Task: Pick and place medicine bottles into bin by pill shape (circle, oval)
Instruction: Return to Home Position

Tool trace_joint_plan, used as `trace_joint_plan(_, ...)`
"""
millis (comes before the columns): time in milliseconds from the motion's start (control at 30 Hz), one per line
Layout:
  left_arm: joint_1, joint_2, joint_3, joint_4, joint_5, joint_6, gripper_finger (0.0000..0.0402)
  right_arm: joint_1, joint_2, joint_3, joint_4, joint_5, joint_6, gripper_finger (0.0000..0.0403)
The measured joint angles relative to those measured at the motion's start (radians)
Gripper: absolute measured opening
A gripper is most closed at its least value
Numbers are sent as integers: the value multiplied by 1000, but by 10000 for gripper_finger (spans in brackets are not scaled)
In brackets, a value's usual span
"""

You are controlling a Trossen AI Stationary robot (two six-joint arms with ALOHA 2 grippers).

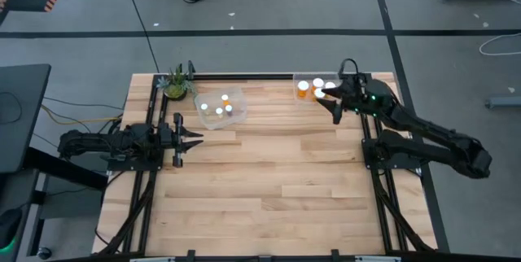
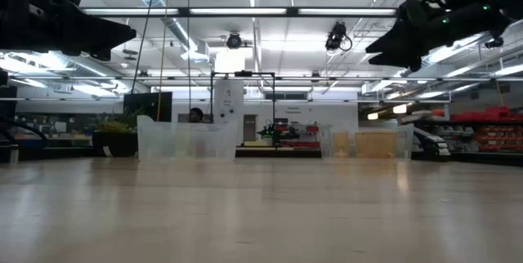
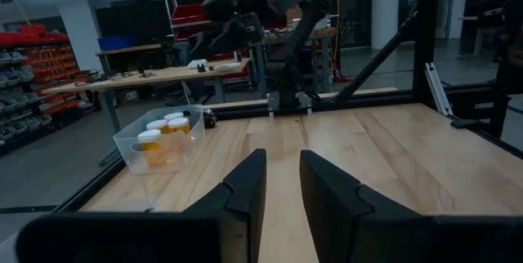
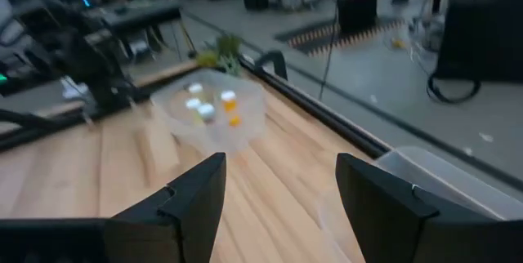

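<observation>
Several small white-capped medicine bottles stand in a clear bin at the table's far left, also seen in the right wrist view as bottles. Orange-bodied bottles stand in a second clear bin at the far right, and show as orange bottles in the left wrist view. My right gripper hovers open beside that second bin, above the table, with nothing between its fingers. My left gripper waits shut at the table's left edge, pointing level across the table.
A small potted plant stands at the far left corner next to the bin of white bottles. Black frame rails run along the table's far and side edges. The wooden tabletop lies bare from the middle to the near edge.
</observation>
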Motion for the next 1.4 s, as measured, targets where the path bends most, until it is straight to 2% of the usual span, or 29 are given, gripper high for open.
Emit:
trace_joint_plan(300,0,0,0,0,0,0,92,-1,-145,-173,111,-41,34,239)
trace_joint_plan(467,0,0,0,0,0,0,85,0,-171,-246,134,-59,39,239)
trace_joint_plan(667,0,0,0,0,0,0,85,0,-177,-356,295,-79,83,239)
trace_joint_plan(967,0,0,0,0,0,0,93,24,-179,-361,302,-106,115,237)
trace_joint_plan(1133,0,0,0,0,0,0,93,137,-179,-361,300,-91,114,213)
trace_joint_plan(1400,0,0,0,0,0,0,87,453,-179,-361,302,105,78,167)
